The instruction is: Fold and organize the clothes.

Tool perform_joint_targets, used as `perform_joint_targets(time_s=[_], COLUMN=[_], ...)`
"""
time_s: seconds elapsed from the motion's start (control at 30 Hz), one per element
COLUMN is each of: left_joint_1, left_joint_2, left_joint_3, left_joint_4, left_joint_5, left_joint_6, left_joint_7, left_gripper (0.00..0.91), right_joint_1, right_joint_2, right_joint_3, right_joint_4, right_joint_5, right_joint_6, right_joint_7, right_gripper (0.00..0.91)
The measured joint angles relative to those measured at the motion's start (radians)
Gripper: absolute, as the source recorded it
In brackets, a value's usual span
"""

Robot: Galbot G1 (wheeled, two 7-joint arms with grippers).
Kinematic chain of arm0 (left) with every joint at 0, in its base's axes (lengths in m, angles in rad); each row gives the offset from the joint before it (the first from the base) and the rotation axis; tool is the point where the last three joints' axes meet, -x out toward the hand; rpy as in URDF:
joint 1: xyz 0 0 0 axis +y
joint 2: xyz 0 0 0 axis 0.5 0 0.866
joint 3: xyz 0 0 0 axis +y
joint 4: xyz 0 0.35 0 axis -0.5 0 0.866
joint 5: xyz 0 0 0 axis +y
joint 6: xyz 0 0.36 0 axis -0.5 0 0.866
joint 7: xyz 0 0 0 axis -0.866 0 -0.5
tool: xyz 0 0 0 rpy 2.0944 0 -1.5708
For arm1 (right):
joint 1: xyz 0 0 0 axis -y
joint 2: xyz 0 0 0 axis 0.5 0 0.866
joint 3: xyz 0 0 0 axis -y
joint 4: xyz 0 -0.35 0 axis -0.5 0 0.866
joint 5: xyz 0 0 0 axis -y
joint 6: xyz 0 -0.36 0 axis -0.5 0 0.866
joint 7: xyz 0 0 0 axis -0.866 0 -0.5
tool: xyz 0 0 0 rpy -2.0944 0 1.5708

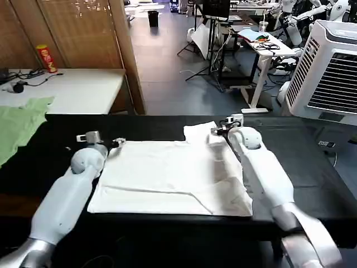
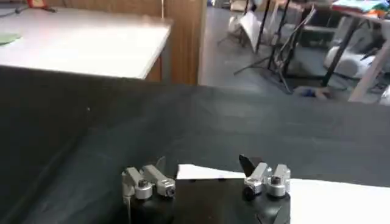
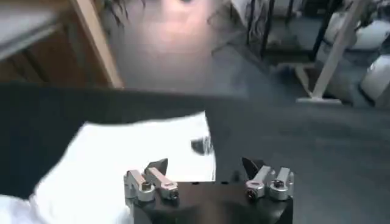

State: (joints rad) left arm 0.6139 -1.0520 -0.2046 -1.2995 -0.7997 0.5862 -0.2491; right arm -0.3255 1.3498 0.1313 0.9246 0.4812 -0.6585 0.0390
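So from my head cam, the white T-shirt [image 1: 173, 176] is lying flat-ish on the black bench [image 1: 312, 167], roughly in the middle, with its near hem running close to the bench's front edge and a sleeve sticking up toward the back edge on my right side. My left gripper [image 1: 106, 139] sits at the shirt's back left corner, right at the cloth edge, and my right gripper [image 1: 226, 125] is over by that far sleeve, at the shirt's back right corner. A light green garment [image 1: 19, 125] hangs over the bench's left end, well apart from the shirt, and there's a white table [image 1: 83, 89] behind the bench with a red can [image 1: 46, 58] on it. On the left wrist cam, my left gripper [image 2: 204, 173] has its fingers [image 2: 149, 179] spread wide, nothing between them, with the shirt's corner [image 2: 207, 173] lying on the bench just beyond the tips. On the right wrist cam, my right gripper [image 3: 204, 173] is spread apart too, released, hovering with the white cloth [image 3: 134, 152] under and beyond the fingers [image 3: 152, 176], one side over shirt and the other over bare black bench.
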Motion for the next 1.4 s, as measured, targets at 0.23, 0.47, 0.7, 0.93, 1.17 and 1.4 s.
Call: perform_joint_targets(time_s=[0.23,0.47,0.7,0.93,1.17,1.4], left_joint_1=[-0.003,-0.002,0.004,0.023,0.076,0.225], left_joint_2=[-0.006,-0.006,-0.007,0.005,0.046,0.132], left_joint_3=[-0.002,-0.005,-0.009,-0.034,-0.065,-0.120], left_joint_4=[0.030,0.043,0.030,-0.006,-0.102,-0.306], left_joint_5=[0.015,0.021,0.028,0.034,-0.003,-0.065], left_joint_6=[-0.011,-0.021,-0.031,-0.036,-0.041,-0.038], left_joint_7=[0.037,0.040,0.047,0.043,0.013,-0.014], left_gripper=[0.000,0.000,0.000,0.000,0.000,0.000], right_joint_1=[-0.006,-0.028,-0.057,-0.107,-0.226,-0.398], right_joint_2=[0.014,0.013,-0.004,-0.053,-0.185,-0.309], right_joint_3=[0.022,0.035,0.038,0.040,0.065,0.109], right_joint_4=[-0.011,0.005,0.055,0.199,0.467,0.716], right_joint_5=[-0.010,-0.016,-0.001,0.024,0.118,0.170], right_joint_6=[0.003,0.032,0.070,0.099,0.060,-0.026], right_joint_7=[-0.013,-0.022,-0.029,-0.027,-0.019,0.002], right_gripper=[0.098,0.000,0.000,0.000,0.000,0.000])
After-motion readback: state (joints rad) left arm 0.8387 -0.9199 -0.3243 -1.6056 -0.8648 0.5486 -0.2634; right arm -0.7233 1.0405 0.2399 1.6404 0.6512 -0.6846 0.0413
